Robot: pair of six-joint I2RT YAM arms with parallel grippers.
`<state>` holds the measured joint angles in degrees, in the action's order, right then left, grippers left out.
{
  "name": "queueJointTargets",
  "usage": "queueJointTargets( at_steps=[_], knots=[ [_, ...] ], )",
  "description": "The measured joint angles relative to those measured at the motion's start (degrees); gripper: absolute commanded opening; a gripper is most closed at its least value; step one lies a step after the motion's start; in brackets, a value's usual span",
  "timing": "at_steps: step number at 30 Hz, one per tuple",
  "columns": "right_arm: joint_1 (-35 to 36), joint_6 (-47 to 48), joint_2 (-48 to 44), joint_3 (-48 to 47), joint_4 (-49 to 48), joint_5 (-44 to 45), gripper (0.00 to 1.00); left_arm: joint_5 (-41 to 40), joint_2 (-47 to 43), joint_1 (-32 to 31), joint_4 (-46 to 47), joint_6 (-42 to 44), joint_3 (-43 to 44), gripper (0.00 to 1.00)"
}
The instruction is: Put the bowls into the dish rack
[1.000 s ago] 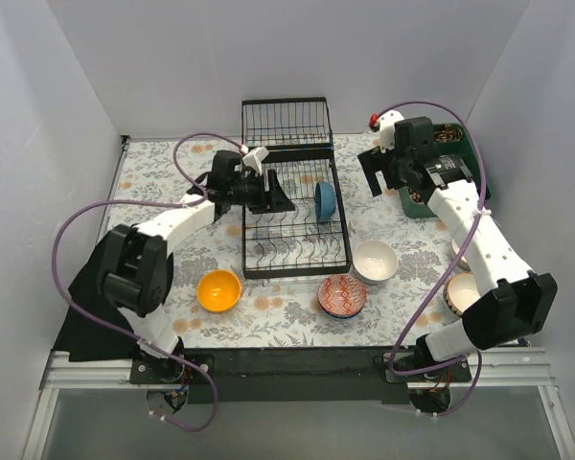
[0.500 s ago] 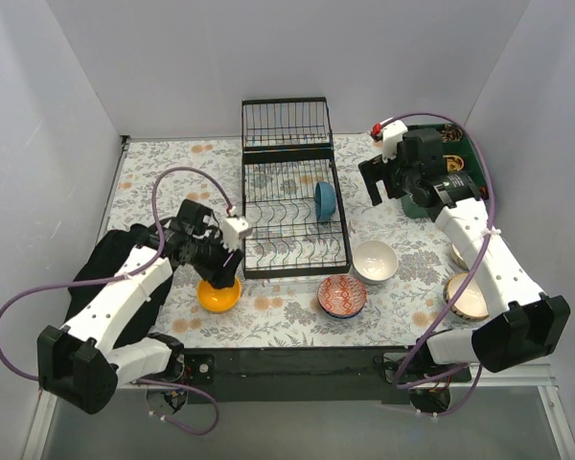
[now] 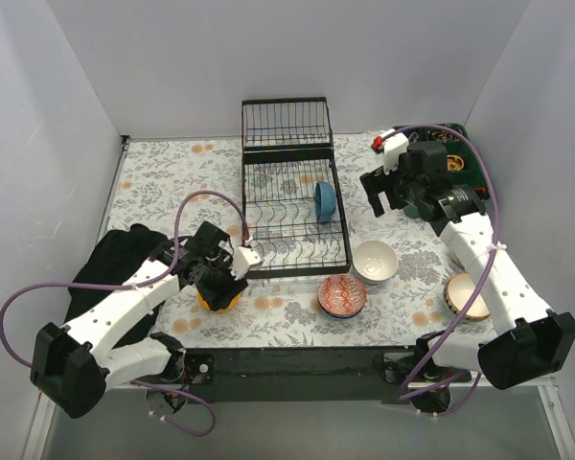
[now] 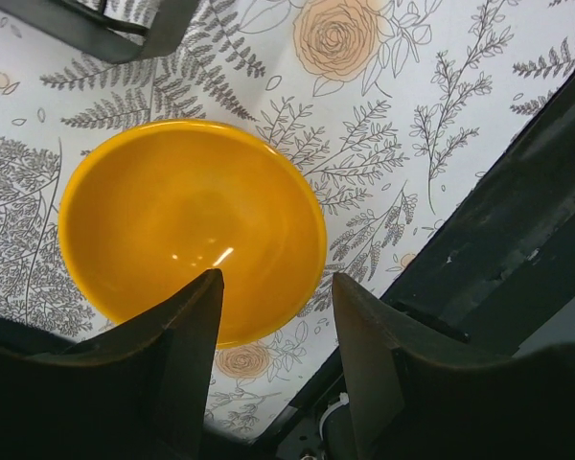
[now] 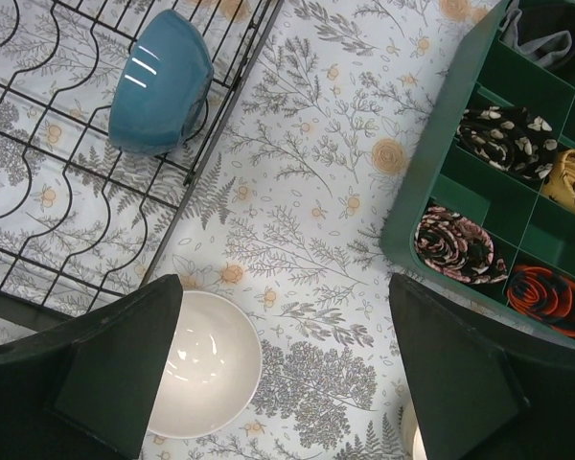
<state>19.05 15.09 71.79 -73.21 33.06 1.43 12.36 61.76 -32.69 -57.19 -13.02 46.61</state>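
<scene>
One bowl (image 3: 324, 199) in rack (image 3: 297, 272); five outside.

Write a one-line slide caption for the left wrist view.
Open left gripper hovers over the yellow-orange bowl, which sits upright on the floral tablecloth.

Left arm (image 3: 125, 302), right arm (image 3: 479, 244): jaws apart

An orange bowl (image 4: 192, 230), blue bowl (image 5: 160, 81), white bowl (image 5: 206, 364) and red-patterned bowl (image 3: 342, 296) share a floral-printed table (image 5: 297, 192) with a black dish rack (image 3: 297, 273) and green tray (image 5: 436, 182).
</scene>
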Motion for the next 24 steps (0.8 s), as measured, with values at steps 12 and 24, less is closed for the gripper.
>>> queueJointTargets(
  at_steps=[12, 24],
  knots=[
    [0.0, -0.1, -2.9, 2.9, -0.3, 0.0, 0.97, -3.0, 3.5, -3.1, 4.3, 0.2, -3.3, 0.43],
    [0.0, 0.0, -2.9, 3.0, -0.3, 0.0, 0.96, -4.4, 3.5, -3.6, 6.2, 0.5, -5.9, 0.00]
  ],
)
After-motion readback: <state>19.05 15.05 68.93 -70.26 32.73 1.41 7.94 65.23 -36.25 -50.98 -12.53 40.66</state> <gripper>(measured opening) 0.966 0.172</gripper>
